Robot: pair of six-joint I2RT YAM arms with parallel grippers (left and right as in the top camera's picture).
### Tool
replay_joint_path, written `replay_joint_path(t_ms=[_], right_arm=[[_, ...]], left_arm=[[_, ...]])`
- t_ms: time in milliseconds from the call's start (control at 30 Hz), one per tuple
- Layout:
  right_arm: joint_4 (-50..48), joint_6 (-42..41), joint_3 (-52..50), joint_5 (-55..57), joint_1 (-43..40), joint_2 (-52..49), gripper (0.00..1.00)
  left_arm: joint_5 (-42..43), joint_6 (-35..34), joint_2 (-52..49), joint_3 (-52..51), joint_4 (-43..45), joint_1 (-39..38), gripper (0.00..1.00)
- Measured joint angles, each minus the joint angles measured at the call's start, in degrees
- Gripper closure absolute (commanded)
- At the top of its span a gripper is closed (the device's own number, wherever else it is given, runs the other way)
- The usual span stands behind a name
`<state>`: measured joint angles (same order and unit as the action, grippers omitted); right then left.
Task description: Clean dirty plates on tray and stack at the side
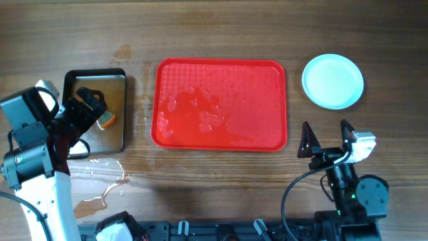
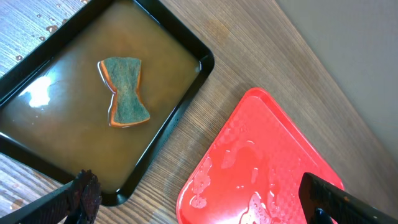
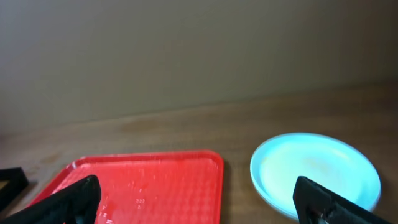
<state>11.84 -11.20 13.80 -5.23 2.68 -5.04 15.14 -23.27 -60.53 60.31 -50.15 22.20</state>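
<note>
The red tray [image 1: 221, 104] lies at the table's middle, wet and with no plates on it; it also shows in the left wrist view [image 2: 261, 168] and the right wrist view [image 3: 149, 180]. The pale-mint plates [image 1: 332, 81] sit as one pile to the tray's right, also in the right wrist view [image 3: 317, 171]; how many are in the pile I cannot tell. My left gripper [image 1: 93, 110] is open and empty above the dark pan. My right gripper [image 1: 328, 137] is open and empty, near the front, below the plates.
A dark metal pan [image 1: 95, 110] of brownish water stands left of the tray, with a green and orange sponge [image 2: 124, 92] lying in it. Water is spilled on the wood [image 1: 100, 184] at the front left.
</note>
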Motion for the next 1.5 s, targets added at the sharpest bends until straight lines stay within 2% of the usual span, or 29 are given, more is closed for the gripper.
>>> replay_joint_path(t_ms=[400, 733, 1500], right_arm=[[-16.9, 3.21, -11.91, -0.35, -3.65, 3.89, 0.0], [-12.24, 9.6, -13.44, -2.49, -6.97, 4.04, 0.0], [-12.24, 10.03, -13.44, -2.51, -6.97, 4.04, 0.0]], left_arm=[[0.0, 0.0, 0.0, 0.0, 0.0, 0.0, 0.0], [0.0, 0.0, 0.0, 0.0, 0.02, 0.0, 0.0], [0.0, 0.0, 0.0, 0.0, -0.09, 0.0, 0.0]])
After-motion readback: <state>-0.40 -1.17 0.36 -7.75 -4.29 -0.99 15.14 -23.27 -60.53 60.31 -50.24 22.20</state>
